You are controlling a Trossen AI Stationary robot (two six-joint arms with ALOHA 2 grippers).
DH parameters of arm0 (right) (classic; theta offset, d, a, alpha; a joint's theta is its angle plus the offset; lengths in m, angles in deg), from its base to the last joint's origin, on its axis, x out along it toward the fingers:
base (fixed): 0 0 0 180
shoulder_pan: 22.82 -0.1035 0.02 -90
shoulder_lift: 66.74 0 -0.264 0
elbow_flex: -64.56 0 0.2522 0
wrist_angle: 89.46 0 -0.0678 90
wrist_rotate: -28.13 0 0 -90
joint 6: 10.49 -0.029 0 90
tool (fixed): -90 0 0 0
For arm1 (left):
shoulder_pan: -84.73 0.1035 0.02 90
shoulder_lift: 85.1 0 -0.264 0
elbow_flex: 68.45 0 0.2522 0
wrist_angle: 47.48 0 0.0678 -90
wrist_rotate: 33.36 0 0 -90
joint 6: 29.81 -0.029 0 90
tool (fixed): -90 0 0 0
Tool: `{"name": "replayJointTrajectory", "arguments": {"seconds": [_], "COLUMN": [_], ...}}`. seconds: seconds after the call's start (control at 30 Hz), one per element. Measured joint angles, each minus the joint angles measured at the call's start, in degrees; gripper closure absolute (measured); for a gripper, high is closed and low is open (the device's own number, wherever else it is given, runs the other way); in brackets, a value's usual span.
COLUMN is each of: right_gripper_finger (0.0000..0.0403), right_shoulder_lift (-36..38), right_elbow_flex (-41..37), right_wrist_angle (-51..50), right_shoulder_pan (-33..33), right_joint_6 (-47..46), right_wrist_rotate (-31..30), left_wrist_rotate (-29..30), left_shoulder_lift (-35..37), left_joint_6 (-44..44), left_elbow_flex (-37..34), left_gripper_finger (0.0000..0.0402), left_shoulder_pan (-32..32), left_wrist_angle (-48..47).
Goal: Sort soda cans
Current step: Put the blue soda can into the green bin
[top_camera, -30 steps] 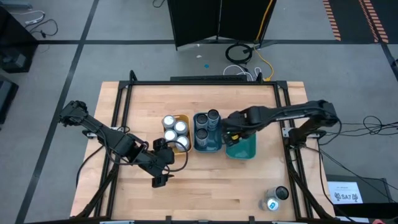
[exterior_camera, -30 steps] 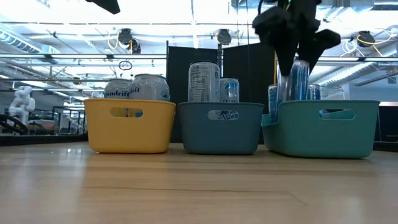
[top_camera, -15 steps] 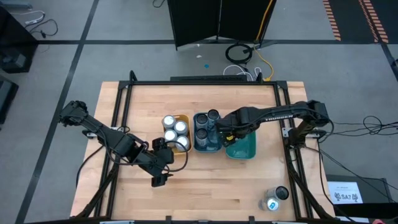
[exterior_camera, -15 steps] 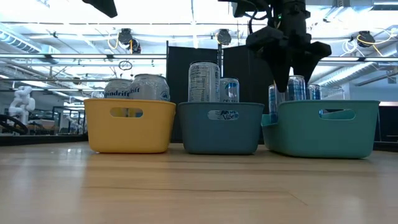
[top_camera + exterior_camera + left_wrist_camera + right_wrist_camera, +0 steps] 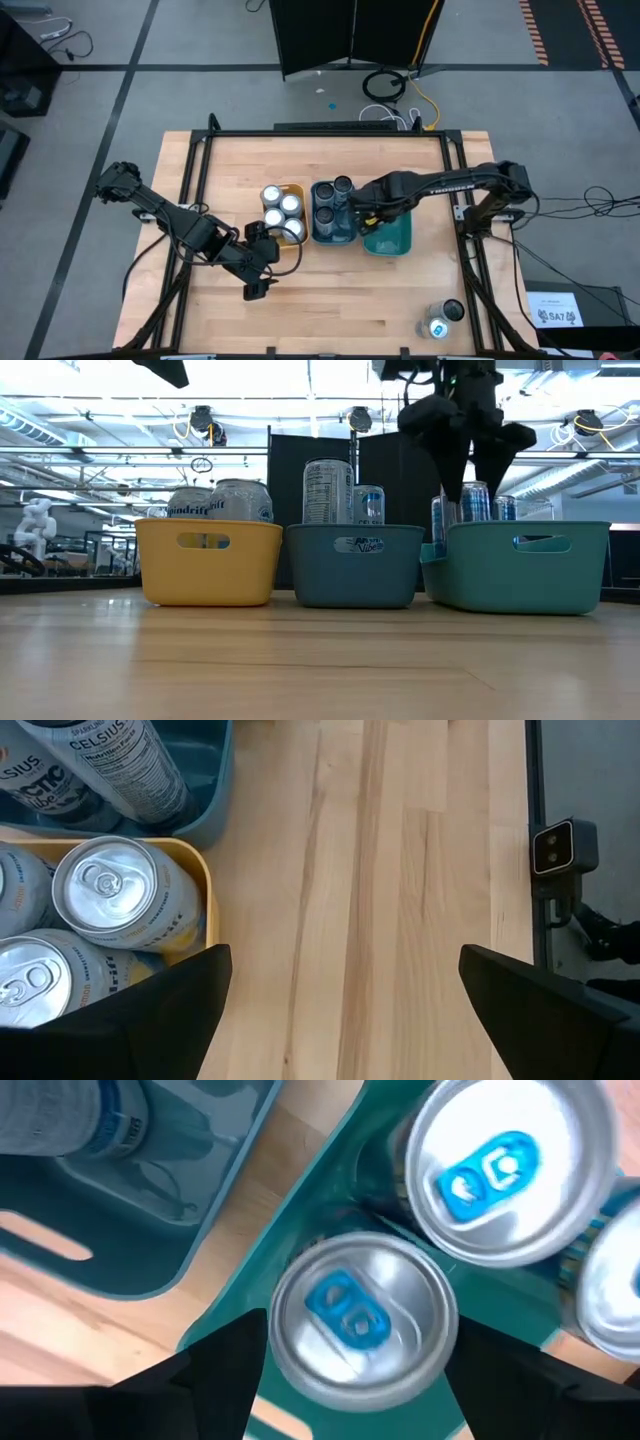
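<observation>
Now the right gripper has its fingers spread open just above a blue-tab can, standing with its matching cans in the teal tray.

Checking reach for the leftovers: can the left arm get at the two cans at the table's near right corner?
Probably not. The left gripper sits by the yellow tray, and the two cans lie across the table, beside the right arm's base.
</observation>
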Motion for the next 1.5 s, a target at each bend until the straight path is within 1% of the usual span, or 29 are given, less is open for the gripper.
{"name": "replayJointTrajectory", "arguments": {"seconds": [0.13,0.23,0.43,0.53,0.63,0.7,0.97,1.13,1.3,1.5], "right_gripper_finger": [0.0122,0.0122,0.0122,0.0122,0.0122,0.0122,0.0122,0.0119,0.0094,0.0029], "right_shoulder_lift": [2.58,5.93,12.99,15.59,16.71,16.84,14.20,12.26,11.96,11.96], "right_elbow_flex": [0.00,0.00,0.02,0.07,0.07,0.07,0.07,0.09,0.09,0.09], "right_wrist_angle": [-0.24,-0.35,-1.44,-1.80,-3.07,-3.33,-3.14,-3.89,-2.88,-2.19], "right_shoulder_pan": [-0.03,-0.74,-5.43,-10.59,-17.01,-21.26,-36.17,-41.89,-45.08,-47.06], "right_joint_6": [-1.38,-2.95,-7.96,-12.20,-18.95,-23.45,-31.16,-35.33,-38.92,-38.91], "right_wrist_rotate": [0.01,0.00,-0.66,-3.83,-7.61,-8.71,-10.36,-11.96,-11.99,-11.93], "left_wrist_rotate": [0.00,0.00,0.00,-0.01,-0.01,-0.02,-0.01,0.00,1.17,1.70], "left_shoulder_lift": [0.00,0.00,0.00,0.00,0.00,0.00,0.00,0.00,0.00,0.00], "left_joint_6": [0.00,0.00,0.17,0.17,0.17,0.17,0.20,0.20,0.20,0.20], "left_elbow_flex": [0.00,0.00,0.00,0.00,0.00,0.00,0.00,0.00,0.00,0.00], "left_gripper_finger": [0.0002,0.0002,0.0002,0.0002,0.0002,0.0002,0.0002,0.0002,0.0002,0.0002], "left_shoulder_pan": [0.00,0.00,0.00,0.00,0.00,0.00,0.00,0.00,0.00,0.00], "left_wrist_angle": [0.00,0.02,0.04,0.28,0.49,0.52,0.52,0.54,0.54,0.52]}}
